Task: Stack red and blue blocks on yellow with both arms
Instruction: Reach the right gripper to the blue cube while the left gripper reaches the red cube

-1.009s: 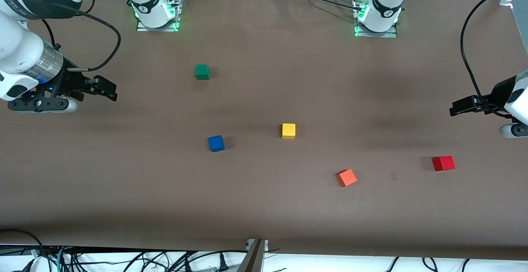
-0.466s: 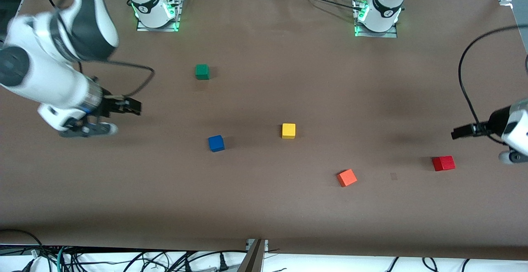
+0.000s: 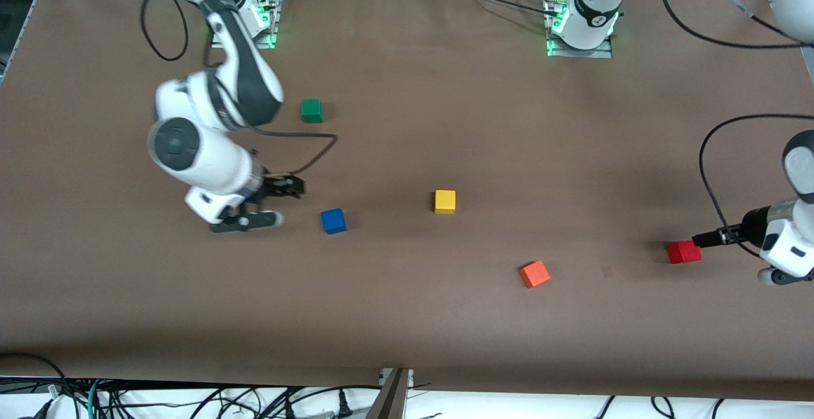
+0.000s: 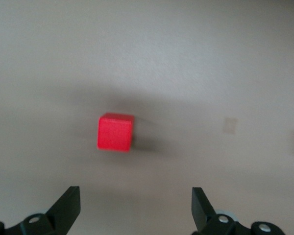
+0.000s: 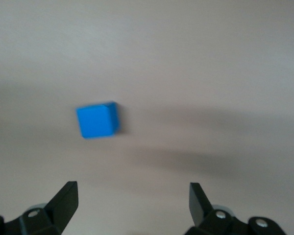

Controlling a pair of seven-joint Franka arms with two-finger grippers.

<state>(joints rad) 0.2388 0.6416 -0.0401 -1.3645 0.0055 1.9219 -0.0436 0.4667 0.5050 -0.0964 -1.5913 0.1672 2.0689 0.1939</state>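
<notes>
Nothing has yet been stacked. The yellow cube [image 3: 445, 201] is seen alone near the middle of the front view, with nothing on top of it. The blue block [image 3: 333, 220] rests on the brown surface [image 3: 407, 317] beside it, toward the right arm's end and slightly lower in the frame. The red block [image 3: 684, 252] lies at the lower right of the frame, toward the left arm's end. Both blocks remain to be grasped, carried and placed, so the task is judged to be at its opening approach. An orange-red cube [image 3: 535, 274] and a green cube [image 3: 311, 110] are also present and are not needed.

The right arm is bent down from its base at the upper left of the frame, and the right gripper [image 3: 284, 187] is held over the surface just beside the blue block. In the right wrist view its fingers [image 5: 63, 200] are spread wide with nothing between them, and the blue block [image 5: 98, 120] is seen ahead of them, off toward one finger.

The left arm enters at the right edge of the frame, and the left gripper [image 3: 703, 239] is poised at the red block's edge. In the left wrist view its fingers [image 4: 68, 205] are likewise parted and empty, with the red block [image 4: 115, 132] ahead of the gap.
</notes>
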